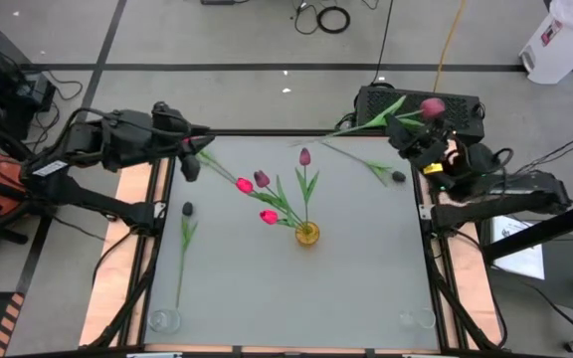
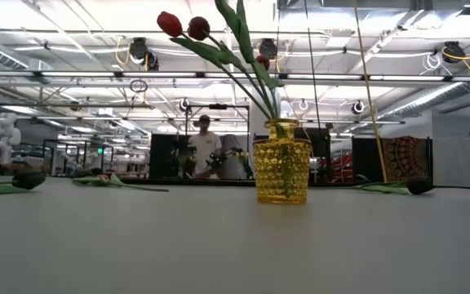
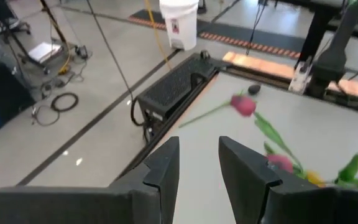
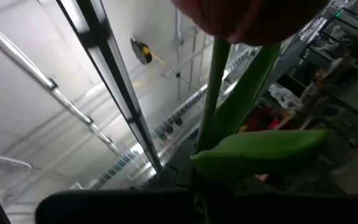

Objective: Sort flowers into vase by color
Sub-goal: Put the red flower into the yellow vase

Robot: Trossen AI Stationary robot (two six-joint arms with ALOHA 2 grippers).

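Knobbly amber glass vase [image 2: 281,161] holds slim-stemmed tulips [image 1: 267,199]; right claw [image 1: 418,132] pinches a pink tulip [image 1: 432,106], left claw [image 1: 189,151] gapes empty.

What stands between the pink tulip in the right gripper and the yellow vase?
On the table, a dark-headed tulip lying flat. The right gripper holds the pink tulip at the far right corner. The vase mouth already holds four tulips, which could crowd the entry.

No text, brand or number can be read in any view. The white bucket [image 3: 179,23] past the bench carries a small label, perhaps printed, but too blurred to read.
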